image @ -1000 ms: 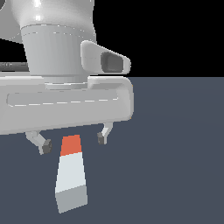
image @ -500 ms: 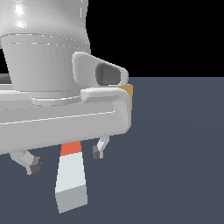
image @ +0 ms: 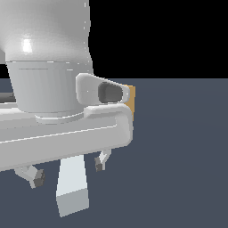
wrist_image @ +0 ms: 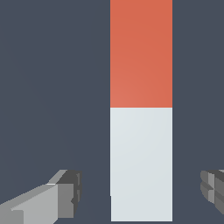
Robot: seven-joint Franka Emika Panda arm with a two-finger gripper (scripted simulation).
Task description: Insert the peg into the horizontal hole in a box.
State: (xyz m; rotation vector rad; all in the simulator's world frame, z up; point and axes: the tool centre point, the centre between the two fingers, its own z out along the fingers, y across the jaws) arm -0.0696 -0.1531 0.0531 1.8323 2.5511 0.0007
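Note:
The peg (image: pixel 71 189) lies flat on the dark floor; in the exterior view only its white end shows below my hand. In the wrist view the peg (wrist_image: pixel 141 162) shows one white half and one red-orange half (wrist_image: pixel 141 52). My gripper (image: pixel 69 171) is open and hangs just above the peg, with its fingers (image: pixel 38 177) apart on either side of the white part and not touching it. In the wrist view the gripper (wrist_image: pixel 140 192) straddles the white half near its end. A sliver of the tan-orange box (image: pixel 131 99) shows behind my hand. The hole is hidden.
The large white body of the hand (image: pixel 58 129) fills the exterior view's left and hides most of the box and the peg's red end. Dark floor (image: pixel 182 156) stretches to the exterior view's right.
My hand has come down and closer to the camera, now covering the peg's red end in the exterior view. The box's edge has come into sight. The fingers stay open; the peg has not moved.

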